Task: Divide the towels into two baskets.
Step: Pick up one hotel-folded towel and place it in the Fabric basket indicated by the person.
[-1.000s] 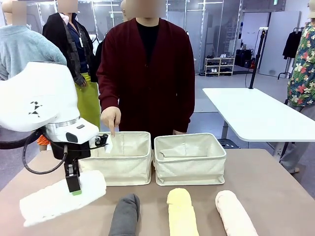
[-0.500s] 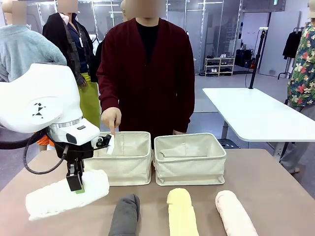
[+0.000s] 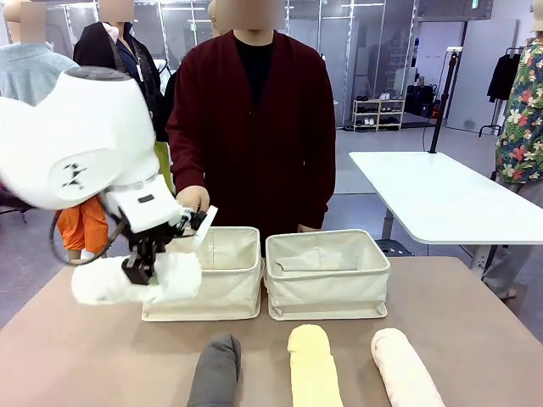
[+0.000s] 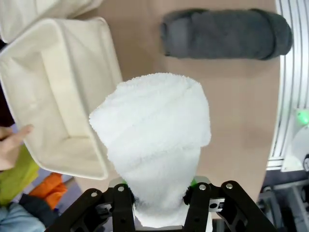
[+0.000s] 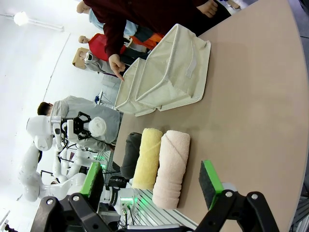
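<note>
Baskets [image 3: 327,297] looked empty. Left end effector [image 3: 138,270] clamped white towel [image 3: 95,284] above bench [image 3: 475,322]; right end effector [image 5: 152,181] gaped, empty. Three towels [image 3: 314,369] waited.

Bright even overhead light; soft shadows; wrist views fisheye-warped, overexposed background.

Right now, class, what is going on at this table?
The left pincer holds the white towel clear of the table, at the left basket's near corner. The person's hand points at that basket. It and the right basket look empty. The dark grey towel, yellow towel and pink towel lie on the table; the right pincer is open.
</note>
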{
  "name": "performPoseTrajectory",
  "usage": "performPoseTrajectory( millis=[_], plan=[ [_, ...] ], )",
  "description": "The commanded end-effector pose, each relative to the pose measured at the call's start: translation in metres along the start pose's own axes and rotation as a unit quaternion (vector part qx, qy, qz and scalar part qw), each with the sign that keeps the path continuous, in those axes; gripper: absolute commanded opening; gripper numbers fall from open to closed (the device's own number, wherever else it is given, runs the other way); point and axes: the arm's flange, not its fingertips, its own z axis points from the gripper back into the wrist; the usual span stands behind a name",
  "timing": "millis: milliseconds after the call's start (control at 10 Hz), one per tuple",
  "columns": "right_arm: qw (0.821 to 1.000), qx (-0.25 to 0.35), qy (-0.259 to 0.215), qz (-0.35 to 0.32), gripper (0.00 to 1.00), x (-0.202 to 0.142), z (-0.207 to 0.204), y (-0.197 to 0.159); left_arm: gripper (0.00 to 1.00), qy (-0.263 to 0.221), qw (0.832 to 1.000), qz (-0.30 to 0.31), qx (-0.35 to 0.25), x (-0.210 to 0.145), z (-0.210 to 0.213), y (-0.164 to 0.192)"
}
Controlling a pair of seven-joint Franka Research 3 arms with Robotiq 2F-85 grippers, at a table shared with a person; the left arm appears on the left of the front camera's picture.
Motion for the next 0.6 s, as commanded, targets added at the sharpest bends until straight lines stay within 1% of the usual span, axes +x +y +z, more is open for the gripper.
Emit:
performPoseTrajectory(
  millis=[0, 100, 200, 300, 500],
  plan=[
    [1.000, 0.006, -0.004, 0.006, 1.00, -0.001, 0.002, 0.003, 0.37, 0.007, 0.999, -0.046, 0.010, 0.008, -0.002, 0.047],
    [1.000, 0.006, -0.004, 0.006, 1.00, -0.001, 0.002, 0.003, 0.37, 0.011, 0.998, -0.054, 0.006, 0.013, -0.005, 0.071],
    [1.000, 0.006, -0.004, 0.006, 1.00, -0.001, 0.002, 0.003, 0.37, 0.002, 0.998, -0.066, 0.002, 0.018, -0.014, 0.097],
    [1.000, 0.006, -0.004, 0.006, 1.00, -0.001, 0.002, 0.003, 0.37, 0.010, 0.997, -0.076, 0.006, 0.022, -0.023, 0.115],
    [1.000, 0.006, -0.004, 0.006, 1.00, -0.001, 0.002, 0.003, 0.37, 0.005, 0.995, -0.098, 0.014, 0.027, -0.034, 0.141]
  ],
)
